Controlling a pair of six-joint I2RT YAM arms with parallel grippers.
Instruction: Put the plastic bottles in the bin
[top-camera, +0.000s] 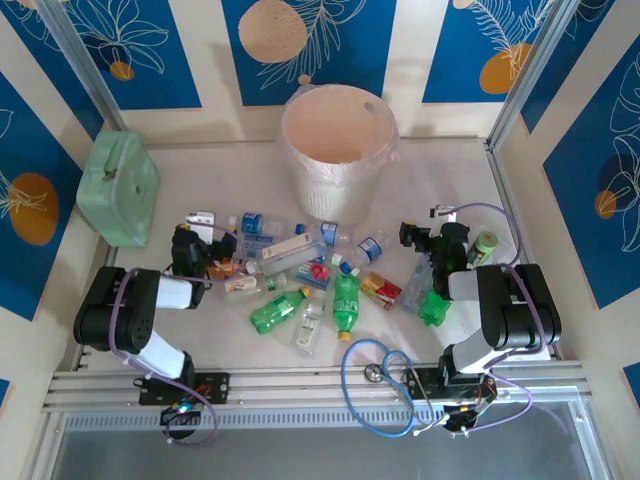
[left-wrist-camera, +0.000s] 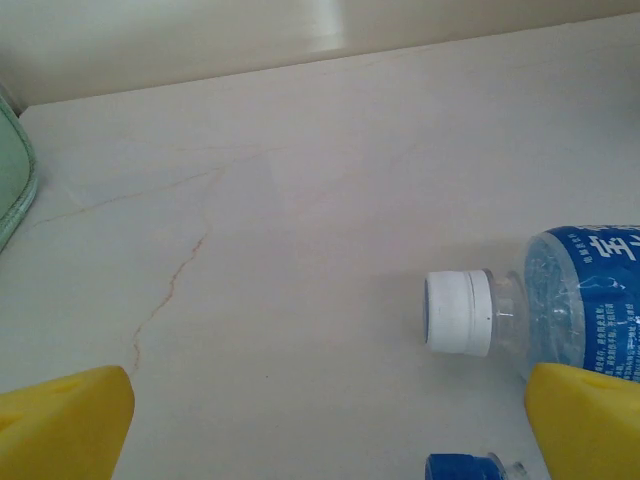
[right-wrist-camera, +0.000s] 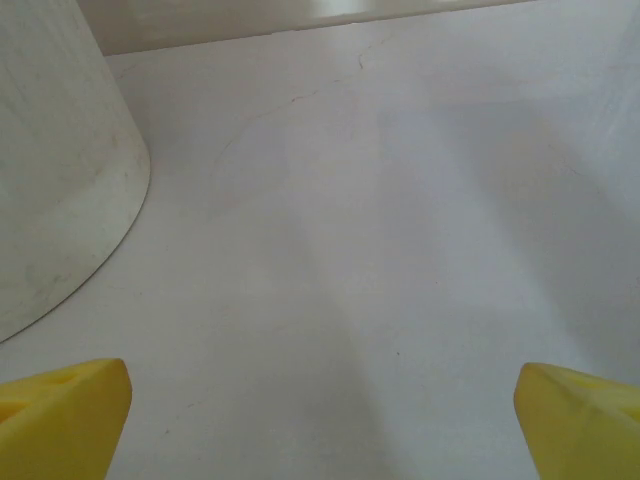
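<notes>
The left gripper is spreading its yellow fingers wide, holding nothing. A clear bottle with a white cap and blue label is lying just ahead of its right finger. The right gripper is also gaping wide and empty over bare table, with the bin standing ahead to its left. The plastic bottles are lying scattered between the two grippers, near both.

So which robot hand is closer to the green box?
Left. The left hand is just right of the green box, near its lower corner. The right hand is far off, across the pile of bottles.
</notes>
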